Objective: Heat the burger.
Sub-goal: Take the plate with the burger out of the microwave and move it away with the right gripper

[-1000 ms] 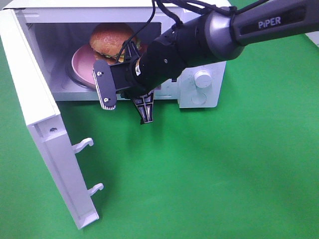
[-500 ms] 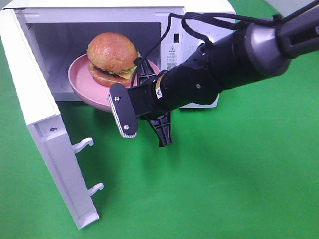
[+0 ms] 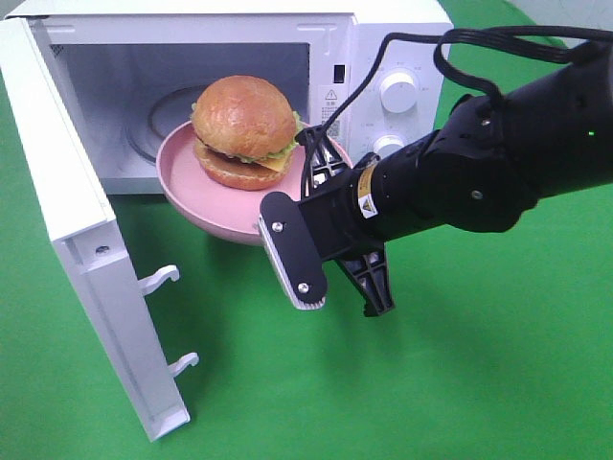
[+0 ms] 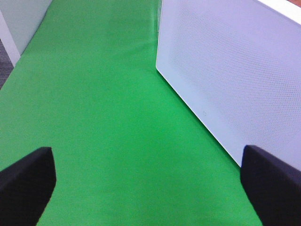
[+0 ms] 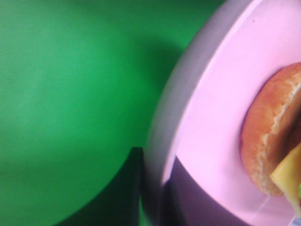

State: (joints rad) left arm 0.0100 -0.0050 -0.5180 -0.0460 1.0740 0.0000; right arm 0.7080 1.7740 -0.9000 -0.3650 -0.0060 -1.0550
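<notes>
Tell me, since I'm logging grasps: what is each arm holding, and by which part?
The right gripper holds the pink plate by its rim, jaws closed on the edge, the burger riding on it. The left gripper holds nothing.

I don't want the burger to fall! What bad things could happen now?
The right gripper pinches only the pink plate's rim, so the plate might tip and the burger, which sits loose on it, could slide off. The plate hangs in front of the microwave, near its open door, and could bump them.
</notes>
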